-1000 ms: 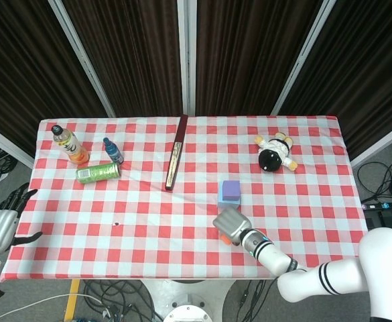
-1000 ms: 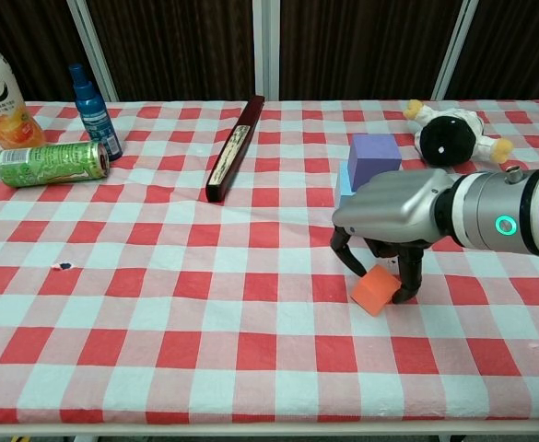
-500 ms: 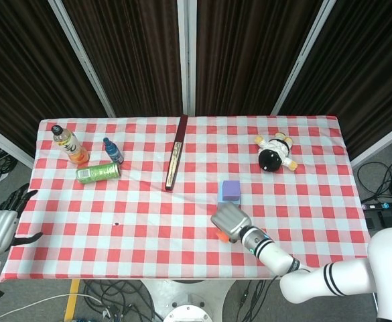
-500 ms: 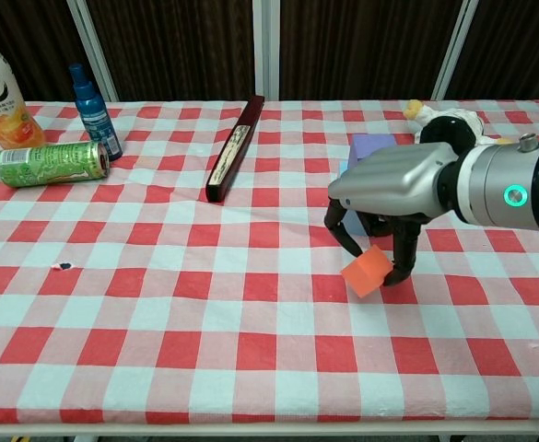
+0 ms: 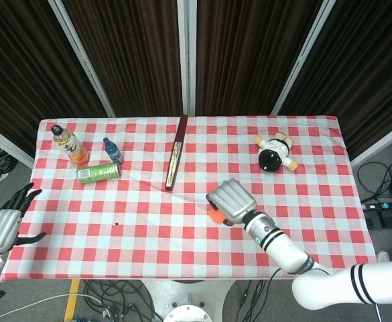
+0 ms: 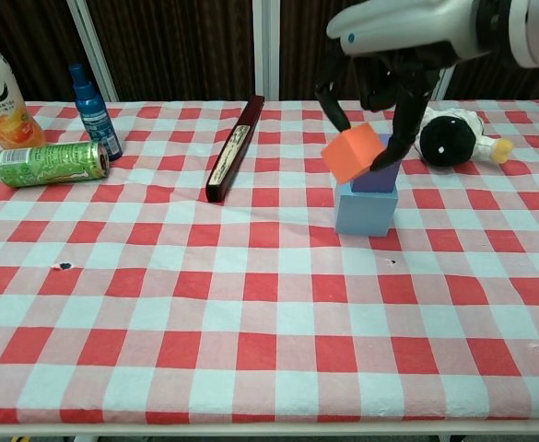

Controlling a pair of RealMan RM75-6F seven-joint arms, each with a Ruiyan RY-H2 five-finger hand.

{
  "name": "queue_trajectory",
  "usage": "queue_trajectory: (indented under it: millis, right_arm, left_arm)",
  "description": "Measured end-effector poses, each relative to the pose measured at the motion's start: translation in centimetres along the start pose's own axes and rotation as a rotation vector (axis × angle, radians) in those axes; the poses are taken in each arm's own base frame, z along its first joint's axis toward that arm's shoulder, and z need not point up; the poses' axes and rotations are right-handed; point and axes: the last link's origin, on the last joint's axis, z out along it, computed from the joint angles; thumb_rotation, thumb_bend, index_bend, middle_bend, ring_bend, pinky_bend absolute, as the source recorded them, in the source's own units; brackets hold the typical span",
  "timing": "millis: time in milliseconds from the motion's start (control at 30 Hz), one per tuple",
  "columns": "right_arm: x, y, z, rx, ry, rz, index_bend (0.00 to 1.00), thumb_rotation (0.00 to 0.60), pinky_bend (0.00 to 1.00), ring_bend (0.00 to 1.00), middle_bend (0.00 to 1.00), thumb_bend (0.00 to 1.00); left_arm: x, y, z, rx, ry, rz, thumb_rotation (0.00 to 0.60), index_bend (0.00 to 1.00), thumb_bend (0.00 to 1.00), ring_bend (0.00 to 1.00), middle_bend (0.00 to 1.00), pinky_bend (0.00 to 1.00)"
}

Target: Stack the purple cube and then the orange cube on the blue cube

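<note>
The setting is a robotics laboratory or test bay arranged as a staged tabletop. The surface point(image 5: 149, 228) is covered with a red-and-white checked cloth and stands in front of dark corrugated panels point(image 5: 135, 54) held by pale metal struts point(image 5: 80, 57), forming an enclosure rather than room walls. Bundled cables point(image 5: 115, 292) lie on the grey floor below the front edge, and more cables with a power strip point(image 5: 386, 208) sit at the right side. The objects are assorted props: a drink bottle point(image 5: 69, 145), a green can point(image 5: 98, 173), a plush toy point(image 5: 274, 153) and a long dark box point(image 5: 176, 151).
</note>
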Motion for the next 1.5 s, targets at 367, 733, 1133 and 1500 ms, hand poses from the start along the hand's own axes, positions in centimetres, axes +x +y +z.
queue_trajectory:
  millis: [367, 733, 1133, 1500]
  right_arm:
    - [2.6, 2.0, 0.7, -0.164, -0.037, 0.129, 0.64, 0.6, 0.84, 0.97, 1.0, 0.06]
    - [3.2, 4.1, 3.1, -0.356, -0.129, 0.259, 0.65, 0.6, 0.85, 0.97, 1.0, 0.06]
    - [3.7, 5.2, 5.9, -0.496, -0.215, 0.377, 0.65, 0.6, 0.85, 0.97, 1.0, 0.06]
    - [3.5, 4.7, 6.7, -0.565, -0.271, 0.434, 0.66, 0.6, 0.85, 0.97, 1.0, 0.06]
  left_arm:
    - [-0.1, 0.3, 0.1, -0.006, -0.012, -0.017, 0.6, 0.16, 0.0, 0.1, 0.11, 0.24]
    - [-0.1, 0.3, -0.1, -0.009, -0.023, -0.037, 0.6, 0.16, 0.0, 0.1, 0.11, 0.24]
    - [0.0, 0.2, -0.2, -0.004, -0.037, -0.063, 0.6, 0.16, 0.0, 0.1, 0.11, 0.24]
    - [0.1, 0.2, -0.2, -0.005, -0.04, -0.072, 0.6, 0.16, 0.0, 0.1, 0.11, 0.24]
